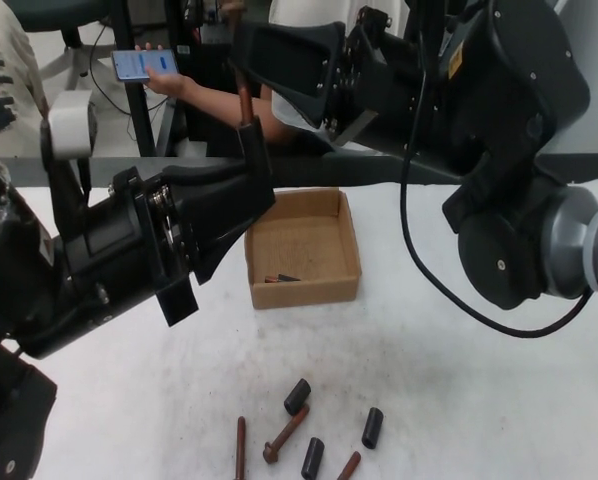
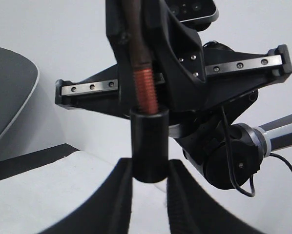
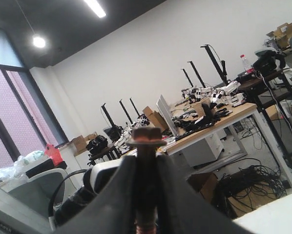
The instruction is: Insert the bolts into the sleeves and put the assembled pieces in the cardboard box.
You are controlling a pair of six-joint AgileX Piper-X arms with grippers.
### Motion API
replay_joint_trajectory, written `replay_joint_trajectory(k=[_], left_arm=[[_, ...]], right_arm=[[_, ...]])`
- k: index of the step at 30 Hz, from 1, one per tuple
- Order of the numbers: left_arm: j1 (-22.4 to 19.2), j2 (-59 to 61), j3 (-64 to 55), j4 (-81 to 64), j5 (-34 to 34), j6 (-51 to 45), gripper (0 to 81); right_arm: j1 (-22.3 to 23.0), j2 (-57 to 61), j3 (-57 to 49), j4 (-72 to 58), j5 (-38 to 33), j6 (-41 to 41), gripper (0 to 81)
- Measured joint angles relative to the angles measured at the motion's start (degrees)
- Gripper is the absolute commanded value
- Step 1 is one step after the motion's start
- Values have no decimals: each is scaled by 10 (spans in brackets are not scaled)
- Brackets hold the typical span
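Above the bench, my left gripper is shut on a black sleeve, held upright. My right gripper is shut on a copper bolt directly over it. The bolt's threaded tip stands in the sleeve's top opening. The open cardboard box sits mid-bench behind them, with one dark assembled piece lying by its near wall.
Loose parts lie on the white bench near the front edge: three black sleeves and three bolts. The right arm's bulky joints hang over the bench at the right.
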Motion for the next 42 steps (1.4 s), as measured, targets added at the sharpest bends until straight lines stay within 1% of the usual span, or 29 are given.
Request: replay_joint_trajectory(k=[2, 5, 8, 18, 23, 24, 26, 28, 29, 30, 31, 32, 35, 42], left_arm=[[2, 0, 0, 0, 6, 0, 3], [12, 0, 0, 0, 19, -7, 3], [20, 0, 0, 0, 23, -9, 3], [20, 0, 0, 0, 24, -13, 3], [20, 0, 0, 0, 31, -13, 3], [20, 0, 0, 0, 32, -13, 3], [20, 0, 0, 0, 35, -13, 3], [20, 0, 0, 0, 35, -13, 3], [20, 0, 0, 0, 35, -13, 3], [21, 0, 0, 0, 32, -13, 3], [21, 0, 0, 0, 29, -13, 3], [21, 0, 0, 0, 27, -13, 3], [23, 0, 0, 0, 19, -13, 3], [23, 0, 0, 0, 19, -13, 3]], right_arm=[[-7, 0, 0, 0, -4, 0, 8], [-15, 0, 0, 0, -36, 0, 8], [-17, 0, 0, 0, -39, 0, 8], [-18, 0, 0, 3, -44, 0, 8], [-18, 0, 0, 3, -62, 0, 1], [-18, 0, 0, 3, -66, 2, 18], [-20, 0, 0, 3, -73, 5, 93], [-20, 0, 0, 3, -79, 12, 204], [-20, 0, 0, 3, -84, 21, 290], [-20, 0, 0, 1, -92, 38, 345], [-20, 0, 0, 1, -93, 48, 399], [-20, 0, 0, 1, -94, 57, 423], [-20, 0, 0, 1, -96, 73, 426], [-20, 0, 0, 1, -98, 79, 428]])
